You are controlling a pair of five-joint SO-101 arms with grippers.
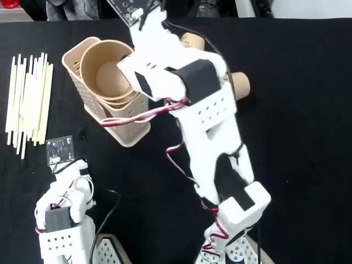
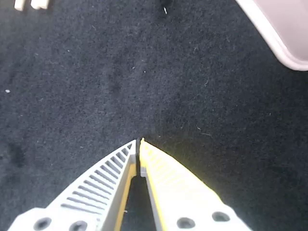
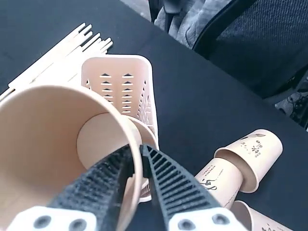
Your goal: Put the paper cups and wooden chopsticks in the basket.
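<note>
Black cloth covers the table (image 1: 308, 143). One beige perforated basket (image 1: 96, 104) is present, in the upper left part of the high view. It contains a nested stack of paper cups: the topmost cup (image 1: 107, 71) plus at least two further rims beneath it; the exact number in the stack cannot be told. The right gripper (image 3: 139, 148) is clamped on the rim of the topmost cup (image 3: 57, 144), one finger inside the wall and one outside. Loose cups (image 3: 250, 154) number three in the right wrist view, all on their sides on the cloth near the basket (image 3: 125, 91), two of them touching. The high view shows two of these, one (image 1: 192, 39) at upper centre and one (image 1: 241, 85) just right of the arm. Wooden chopsticks (image 1: 27, 99) lie in one flat bundle along the left edge of the high view, side by side, apart from the basket; they are too closely packed for a firm count. None is in the basket. The left gripper (image 2: 139, 144) has its fingers together with nothing between them, above bare cloth in the lower left of the high view.
</note>
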